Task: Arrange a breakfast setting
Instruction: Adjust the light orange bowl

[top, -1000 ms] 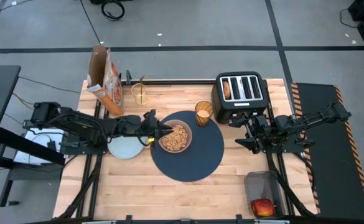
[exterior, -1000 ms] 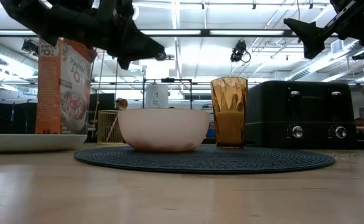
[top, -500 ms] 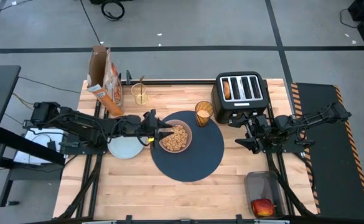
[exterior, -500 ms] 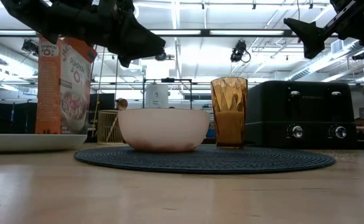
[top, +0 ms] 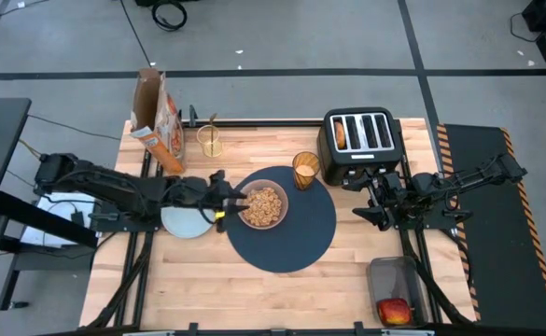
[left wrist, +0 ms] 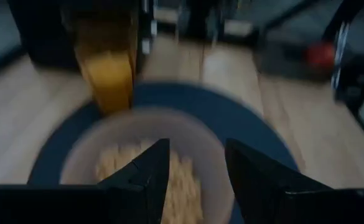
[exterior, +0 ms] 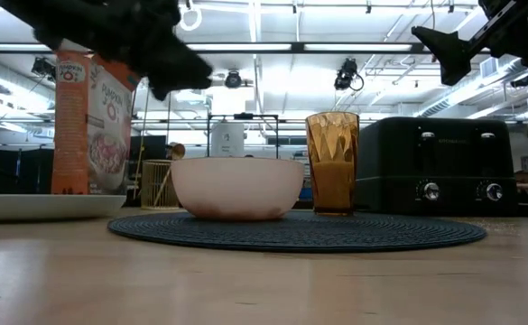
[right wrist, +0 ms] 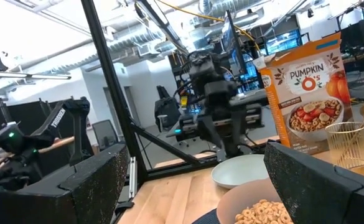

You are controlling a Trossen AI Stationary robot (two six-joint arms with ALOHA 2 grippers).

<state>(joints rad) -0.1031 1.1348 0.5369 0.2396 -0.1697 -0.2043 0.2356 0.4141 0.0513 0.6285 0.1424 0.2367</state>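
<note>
The pink bowl [top: 263, 206], filled with cereal, stands on the round dark-blue mat [top: 287, 238]. The amber tumbler [top: 305, 170] stands on the mat's far edge. The pale-blue plate [top: 187, 222] lies left of the mat. The small clear glass [top: 211, 142] holds the gold spoon. The bagel [top: 340, 135] sits in a toaster slot. The red apple [top: 394, 311] lies in a grey container. My left gripper [top: 241, 198] is open and empty, above the bowl's left rim [left wrist: 107, 134]. My right gripper [top: 366, 199] is open and empty, in the air right of the mat.
The black toaster [top: 361, 138] stands at the far right. The cereal box [top: 159, 121] stands at the far left, beside the small glass. The grey container [top: 396, 285] sits at the near right corner. Bare wood lies near the front edge [top: 254, 299].
My left gripper has drawn back toward the table's left edge, from over the bowl's middle to over its left rim. The bowl and the other things have stayed where they were.
</note>
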